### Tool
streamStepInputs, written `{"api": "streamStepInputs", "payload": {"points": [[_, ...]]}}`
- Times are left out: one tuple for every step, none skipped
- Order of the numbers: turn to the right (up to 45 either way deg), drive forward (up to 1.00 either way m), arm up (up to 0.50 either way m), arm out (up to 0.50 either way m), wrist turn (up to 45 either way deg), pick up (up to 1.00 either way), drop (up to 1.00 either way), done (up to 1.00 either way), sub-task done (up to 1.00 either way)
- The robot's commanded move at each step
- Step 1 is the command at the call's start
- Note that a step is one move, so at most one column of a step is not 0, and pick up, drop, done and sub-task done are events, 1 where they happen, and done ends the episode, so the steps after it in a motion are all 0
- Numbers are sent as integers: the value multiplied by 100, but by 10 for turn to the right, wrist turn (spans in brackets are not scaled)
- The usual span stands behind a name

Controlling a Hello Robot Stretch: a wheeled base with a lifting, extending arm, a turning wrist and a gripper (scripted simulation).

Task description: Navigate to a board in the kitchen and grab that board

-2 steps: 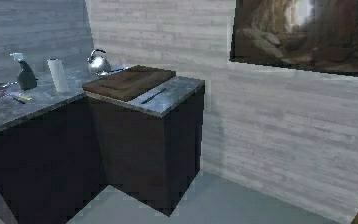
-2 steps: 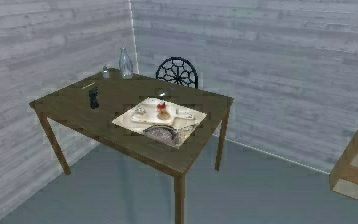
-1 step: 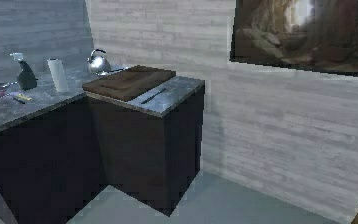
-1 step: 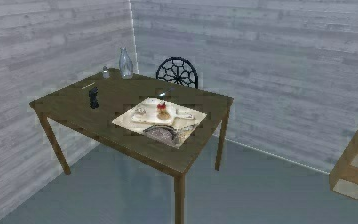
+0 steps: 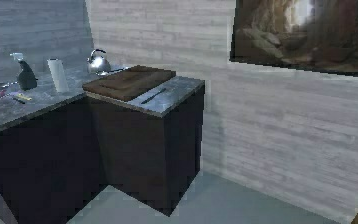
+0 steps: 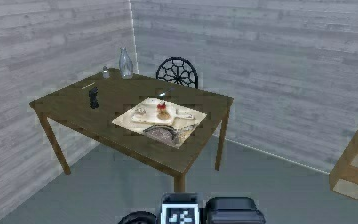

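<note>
A dark brown board (image 5: 130, 82) lies flat on top of a dark cabinet (image 5: 147, 140) at the end of the kitchen counter, in the forward view's middle. A thin knife-like thing (image 5: 153, 96) lies beside the board on the grey worktop. At the arm side view's bottom edge a white marker square and the gripper's dark body (image 6: 139, 217) just show. Its far end is cut off, so I cannot tell whether it holds anything.
The grey counter (image 5: 37, 108) carries a kettle (image 5: 98, 62), a paper roll (image 5: 57, 75) and a spray bottle (image 5: 26, 72). A framed picture (image 5: 302, 35) hangs on the wall. A wooden table (image 6: 77, 105) bears a set plate (image 6: 163, 114) and a bottle (image 6: 125, 62), with a chair (image 6: 177, 72) behind it. Wooden furniture (image 6: 353, 165) stands at the arm side view's right.
</note>
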Motion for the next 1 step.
{"api": "streamStepInputs", "payload": {"points": [[0, 0, 0, 44, 0, 0, 0, 0, 0]]}}
